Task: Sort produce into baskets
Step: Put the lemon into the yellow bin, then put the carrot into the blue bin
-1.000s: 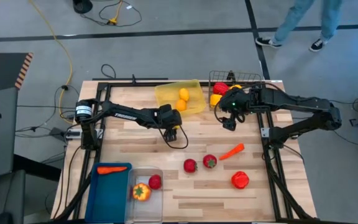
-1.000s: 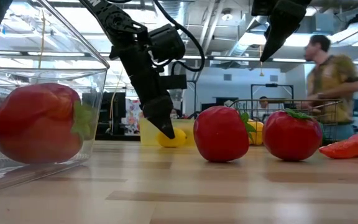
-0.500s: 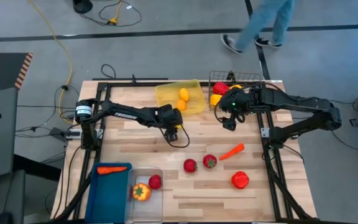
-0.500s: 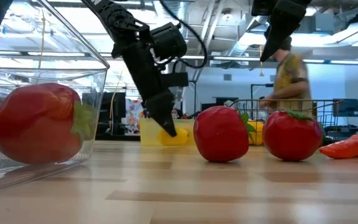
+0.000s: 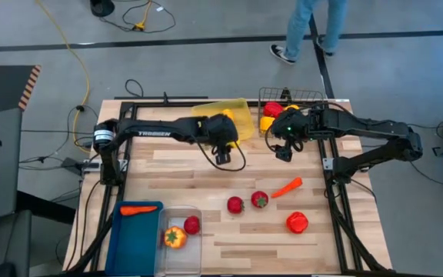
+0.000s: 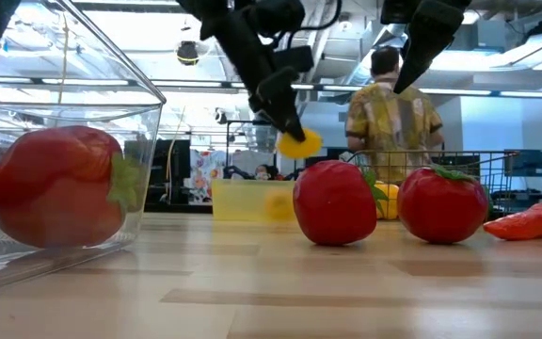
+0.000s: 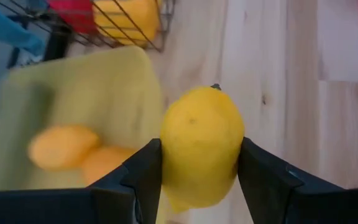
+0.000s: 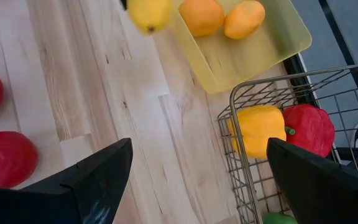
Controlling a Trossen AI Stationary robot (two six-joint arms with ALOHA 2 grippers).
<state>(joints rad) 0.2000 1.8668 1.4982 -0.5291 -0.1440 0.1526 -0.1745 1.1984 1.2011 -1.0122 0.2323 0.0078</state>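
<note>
My left gripper is shut on a yellow lemon and holds it above the table, just near of the yellow tray. The lemon also shows in the low view. Two orange-yellow lemons lie in the tray. My right gripper hangs open and empty beside the black wire basket, which holds a yellow pepper and a red pepper. Two red tomatoes, a carrot and a red pepper lie on the table. My left gripper pinches the lemon across its middle, one finger on each long side. The fingers come from above, slanting down. The lemon is lifted clear of the table, its pointed end facing away from the wrist.
A blue bin at the near left holds a carrot. The clear bin beside it holds an orange pepper and a red tomato. A person stands beyond the table's far edge.
My left gripper has risen with the lemon, which lay on the table and now hangs clear of it, and has gone toward the far edge and a little right, toward the yellow tray. A person has walked leftward past the table's far side.
</note>
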